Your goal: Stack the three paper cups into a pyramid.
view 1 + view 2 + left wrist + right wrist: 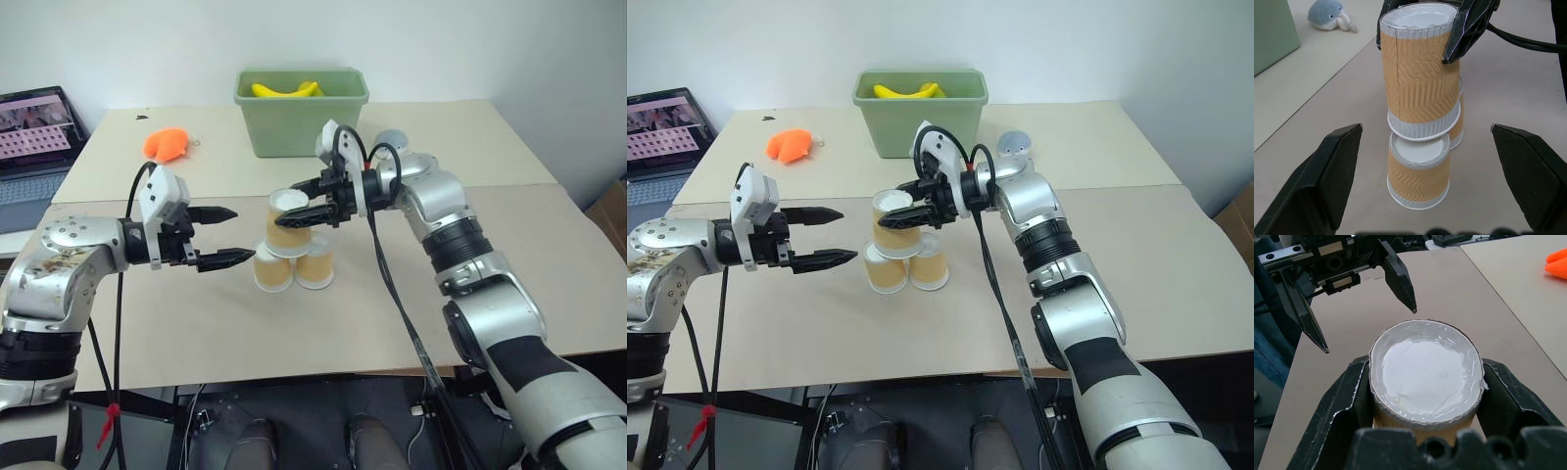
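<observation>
Two paper cups (272, 271) (316, 266) stand upside down, side by side, on the beige table (176, 323). The third paper cup (287, 227) sits upside down on top of them, slightly tilted, forming the pyramid. My right gripper (287, 204) reaches in from the right and is shut on this top cup near its white base (1425, 374), one finger on each side. My left gripper (243, 235) hovers open just left of the stack, level with it, its fingers (1327, 181) wide apart and touching nothing.
A green bin (302, 122) holding bananas (284, 89) stands behind the stack. An orange toy (167, 144) lies at the back left, a small grey-blue plush (1016, 143) right of the bin, and a laptop (34, 137) at the far left.
</observation>
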Robot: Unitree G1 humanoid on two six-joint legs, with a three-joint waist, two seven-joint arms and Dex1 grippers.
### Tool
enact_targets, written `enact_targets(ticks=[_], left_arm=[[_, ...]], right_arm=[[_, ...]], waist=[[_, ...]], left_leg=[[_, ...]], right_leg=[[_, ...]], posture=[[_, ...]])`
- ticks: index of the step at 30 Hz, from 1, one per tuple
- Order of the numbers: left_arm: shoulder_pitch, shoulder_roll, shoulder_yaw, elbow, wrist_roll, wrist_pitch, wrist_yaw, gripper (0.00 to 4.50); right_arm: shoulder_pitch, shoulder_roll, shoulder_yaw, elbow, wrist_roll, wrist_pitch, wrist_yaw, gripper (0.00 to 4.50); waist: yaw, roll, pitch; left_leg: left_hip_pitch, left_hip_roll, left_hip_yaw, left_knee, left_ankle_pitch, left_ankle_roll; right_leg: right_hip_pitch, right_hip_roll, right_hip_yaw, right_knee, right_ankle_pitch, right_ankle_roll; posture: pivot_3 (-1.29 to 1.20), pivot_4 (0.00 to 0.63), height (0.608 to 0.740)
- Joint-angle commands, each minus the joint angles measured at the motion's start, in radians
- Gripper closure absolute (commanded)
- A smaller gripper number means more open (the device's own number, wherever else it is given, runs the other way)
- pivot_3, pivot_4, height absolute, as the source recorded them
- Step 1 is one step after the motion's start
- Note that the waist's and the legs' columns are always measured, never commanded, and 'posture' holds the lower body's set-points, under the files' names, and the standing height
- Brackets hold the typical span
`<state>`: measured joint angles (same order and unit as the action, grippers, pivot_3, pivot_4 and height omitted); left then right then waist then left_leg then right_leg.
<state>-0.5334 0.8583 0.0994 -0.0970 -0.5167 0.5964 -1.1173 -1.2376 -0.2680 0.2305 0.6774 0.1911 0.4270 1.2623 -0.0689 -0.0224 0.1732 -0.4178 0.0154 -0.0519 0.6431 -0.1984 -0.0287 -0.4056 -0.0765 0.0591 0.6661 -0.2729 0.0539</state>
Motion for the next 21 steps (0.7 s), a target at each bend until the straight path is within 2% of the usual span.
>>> enact_targets(ticks=[1,10,16,21], left_arm=[[-0.005,0.017,0.028,-0.021,-0.014,-0.001,-0.002,0.0],[-0.014,0.013,0.025,-0.01,-0.01,-0.006,-0.001,0.0],[-0.022,0.009,0.022,-0.006,-0.007,-0.008,0.002,0.0],[-0.023,0.004,0.025,-0.008,-0.01,-0.006,0.011,0.0]], right_arm=[[0.008,-0.001,0.005,0.004,-0.022,0.003,-0.005,0.01],[-0.006,-0.02,-0.024,-0.066,0.007,0.032,0.029,0.01],[-0.011,-0.057,-0.061,-0.212,0.071,0.137,0.058,0.01],[-0.034,-0.079,-0.107,-0.291,0.127,0.224,0.027,0.01]], waist=[[0.0,0.0,0.0],[-0.001,0.0,0.0],[0.001,0.0,0.0],[0.001,0.0,0.0]], left_leg=[[0.0,0.0,0.0,0.0,0.0,0.0],[-0.003,0.0,0.0,0.0,0.0,0.0],[-0.003,0.0,0.0,0.0,0.0,0.0],[-0.003,0.0,0.0,0.0,0.0,0.0]], right_leg=[[0.0,0.0,0.0,0.0,0.0,0.0],[-0.003,0.0,0.0,0.004,0.0,0.0],[-0.002,0.0,0.0,0.004,0.0,0.0],[-0.003,0.0,0.0,0.004,0.0,0.0]], posture=[[0.0,0.15,0.732],[0.0,0.15,0.732],[0.0,0.15,0.732],[0.0,0.15,0.732]])
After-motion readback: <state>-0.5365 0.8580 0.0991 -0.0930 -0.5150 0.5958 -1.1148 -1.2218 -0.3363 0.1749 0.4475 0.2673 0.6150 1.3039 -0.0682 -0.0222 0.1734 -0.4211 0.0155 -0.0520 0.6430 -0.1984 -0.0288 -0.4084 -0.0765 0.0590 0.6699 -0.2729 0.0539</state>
